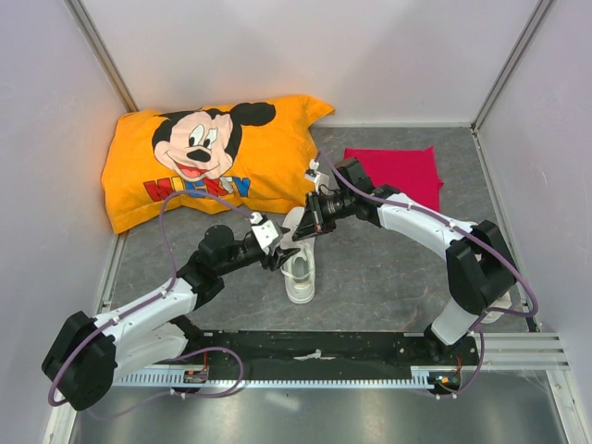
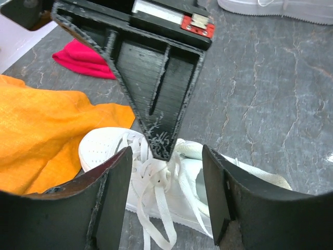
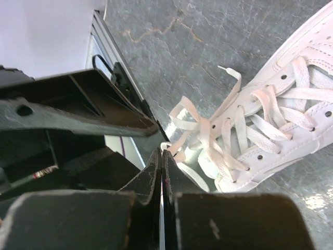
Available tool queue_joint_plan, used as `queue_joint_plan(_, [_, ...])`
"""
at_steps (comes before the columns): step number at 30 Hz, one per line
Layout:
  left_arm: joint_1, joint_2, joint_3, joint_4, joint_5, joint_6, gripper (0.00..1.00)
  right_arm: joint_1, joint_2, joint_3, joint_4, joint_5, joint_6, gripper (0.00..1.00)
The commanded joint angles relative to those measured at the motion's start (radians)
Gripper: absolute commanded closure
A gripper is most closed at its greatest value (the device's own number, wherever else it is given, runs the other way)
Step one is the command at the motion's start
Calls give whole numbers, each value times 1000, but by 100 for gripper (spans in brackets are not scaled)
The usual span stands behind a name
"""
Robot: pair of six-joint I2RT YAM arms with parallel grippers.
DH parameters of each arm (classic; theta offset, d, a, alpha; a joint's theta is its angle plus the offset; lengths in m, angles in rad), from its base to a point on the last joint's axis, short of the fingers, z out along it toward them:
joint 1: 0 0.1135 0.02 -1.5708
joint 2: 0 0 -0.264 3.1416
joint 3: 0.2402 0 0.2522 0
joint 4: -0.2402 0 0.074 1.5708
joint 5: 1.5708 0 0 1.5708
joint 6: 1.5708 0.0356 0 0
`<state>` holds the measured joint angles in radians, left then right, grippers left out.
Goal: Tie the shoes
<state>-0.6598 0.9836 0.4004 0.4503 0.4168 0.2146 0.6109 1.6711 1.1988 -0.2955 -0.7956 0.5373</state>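
Note:
One white shoe (image 1: 300, 277) lies on the grey table between the arms, toe toward the pillow, and its laces (image 3: 229, 130) are loose and untied. My right gripper (image 1: 303, 225) (image 3: 162, 154) is shut, and a loop of lace (image 3: 177, 147) is pinched at its tips. In the left wrist view its black finger (image 2: 158, 104) points down onto the laces over the tongue. My left gripper (image 1: 280, 250) (image 2: 166, 172) is open and holds nothing, its fingers reaching in nearly level over the shoe (image 2: 104, 146). A second white shoe (image 2: 276, 6) shows at the top edge of the left wrist view.
An orange Mickey Mouse pillow (image 1: 213, 157) (image 2: 36, 130) lies at the back left, touching the shoe's toe. A red cloth (image 1: 396, 171) (image 2: 83, 57) lies at the back right. White walls close in three sides, and a black rail (image 1: 314, 347) runs along the near edge.

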Motion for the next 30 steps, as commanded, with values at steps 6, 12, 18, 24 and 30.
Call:
queue_joint_plan(6, [-46,21,-6,64,-92,83,46,-7,33,24,73,-30,124,100])
queue_joint_plan(12, [-50,38,-9,62,-130,101,64,-10,36,19,87,-42,141,100])
queue_joint_plan(18, [-50,41,-14,57,-127,108,64,-11,33,18,94,-44,144,100])
queue_joint_plan(24, [-50,46,-23,50,-110,112,54,-11,36,18,98,-44,144,100])
queue_joint_plan(30, [-50,52,-25,42,-128,127,65,-14,33,16,99,-48,144,100])
